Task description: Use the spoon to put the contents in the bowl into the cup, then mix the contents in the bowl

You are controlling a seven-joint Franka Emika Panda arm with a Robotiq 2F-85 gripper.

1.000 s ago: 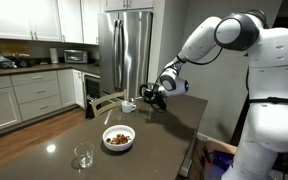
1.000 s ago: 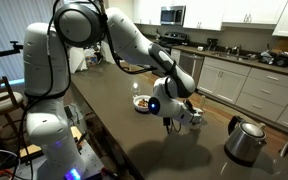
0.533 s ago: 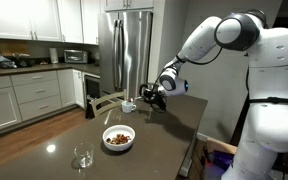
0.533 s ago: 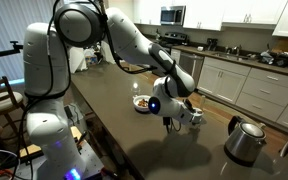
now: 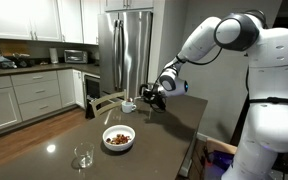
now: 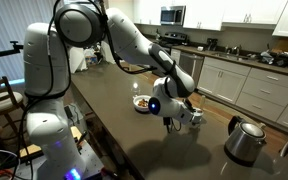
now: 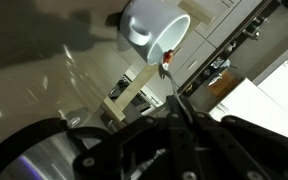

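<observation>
In the wrist view the gripper (image 7: 180, 128) is a dark blur along the bottom edge, its fingers pressed together on the thin handle of the spoon (image 7: 174, 85) — the spoon's tip, carrying a reddish speck, sits at the rim of the cup (image 7: 150, 28), whose far side is cut off by the frame. In both exterior views the spoon is too slender to make out. The bowl (image 5: 119, 141) with the contents (image 5: 118, 136) stands apart from the cup on the dark table (image 5: 174, 125) — near a clear glass (image 5: 83, 156)
</observation>
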